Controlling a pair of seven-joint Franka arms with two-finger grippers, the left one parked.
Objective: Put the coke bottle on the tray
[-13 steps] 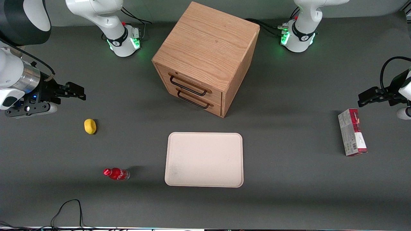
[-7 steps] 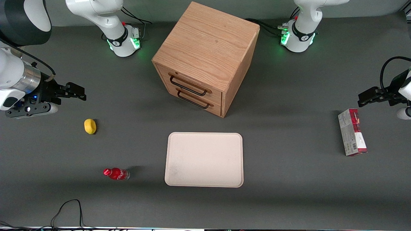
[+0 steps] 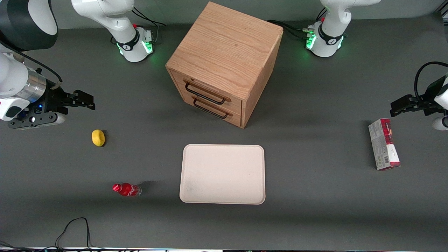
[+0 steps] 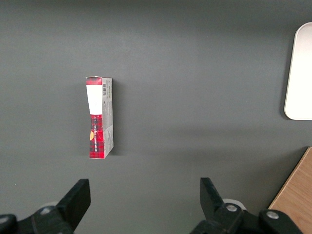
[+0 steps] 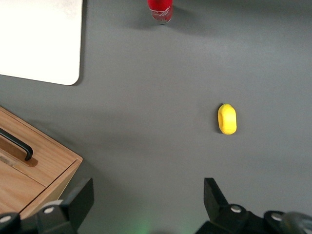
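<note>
Front view shows the right arm's black two-finger gripper [image 3: 84, 100] hanging above the dark grey table toward the working arm's end, its fingers spread with nothing between them. From the gripper, the small plastic coke bottle with its red cap and red label [image 3: 126, 189] lies well apart, nearer the front camera and somewhat toward the table's middle. It stands upright on the bare table, long axis pointing straight up, clear base down, by the large flat cream tray with rounded corners [image 3: 222, 174], which sits near it but not touching. A small yellow lemon-shaped object [image 3: 98, 137] lies between the gripper and the bottle, closer to the gripper.

In the right wrist view the bottle [image 5: 160, 9] is only partly seen. I reckon the reach has not yet begun; the gripper must pass the lemon and close across the bottle's short width.
</note>
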